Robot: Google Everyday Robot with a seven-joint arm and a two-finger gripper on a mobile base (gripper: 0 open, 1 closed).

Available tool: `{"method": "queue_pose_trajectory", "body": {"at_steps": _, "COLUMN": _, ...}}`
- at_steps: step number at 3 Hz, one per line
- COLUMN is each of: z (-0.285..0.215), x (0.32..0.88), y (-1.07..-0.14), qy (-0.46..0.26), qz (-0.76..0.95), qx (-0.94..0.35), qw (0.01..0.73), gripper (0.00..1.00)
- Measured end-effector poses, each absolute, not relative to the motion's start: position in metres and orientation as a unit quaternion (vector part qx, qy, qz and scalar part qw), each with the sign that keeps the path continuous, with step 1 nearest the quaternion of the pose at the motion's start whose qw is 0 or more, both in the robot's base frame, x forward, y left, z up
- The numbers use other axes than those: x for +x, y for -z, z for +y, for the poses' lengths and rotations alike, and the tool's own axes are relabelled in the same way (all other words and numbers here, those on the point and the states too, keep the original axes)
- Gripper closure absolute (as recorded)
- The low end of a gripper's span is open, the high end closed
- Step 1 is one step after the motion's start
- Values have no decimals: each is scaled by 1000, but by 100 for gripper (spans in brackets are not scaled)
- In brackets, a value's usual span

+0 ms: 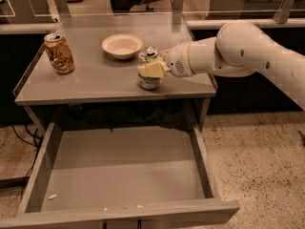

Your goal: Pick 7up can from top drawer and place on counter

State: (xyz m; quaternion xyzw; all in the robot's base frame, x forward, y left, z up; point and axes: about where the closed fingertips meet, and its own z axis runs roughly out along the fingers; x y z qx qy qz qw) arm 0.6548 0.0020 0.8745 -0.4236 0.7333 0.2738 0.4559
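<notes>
The 7up can stands upright on the counter, near its front right part. My gripper reaches in from the right and is opening around the can's middle; one pale yellow finger crosses the front of the can, and the other is hidden behind it. The can's base rests on the counter. The top drawer is pulled open below the counter and holds only a few small crumbs.
A larger orange-gold can stands at the counter's left. A white bowl sits just behind and left of the 7up can. My white arm spans the counter's right edge. Speckled floor lies to the right.
</notes>
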Motion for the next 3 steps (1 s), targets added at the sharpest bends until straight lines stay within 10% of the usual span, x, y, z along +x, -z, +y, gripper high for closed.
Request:
{"method": "queue_pose_trajectory", "body": {"at_steps": 1, "z": 2, "x": 655, "y": -874, "qy": -274, "qz": 733, "qx": -424, "qw": 456, "gripper": 7}}
{"method": "queue_pose_trajectory", "body": {"at_steps": 3, "z": 2, "x": 655, "y": -874, "qy": -274, "qz": 733, "qx": -424, "qw": 456, "gripper": 0}}
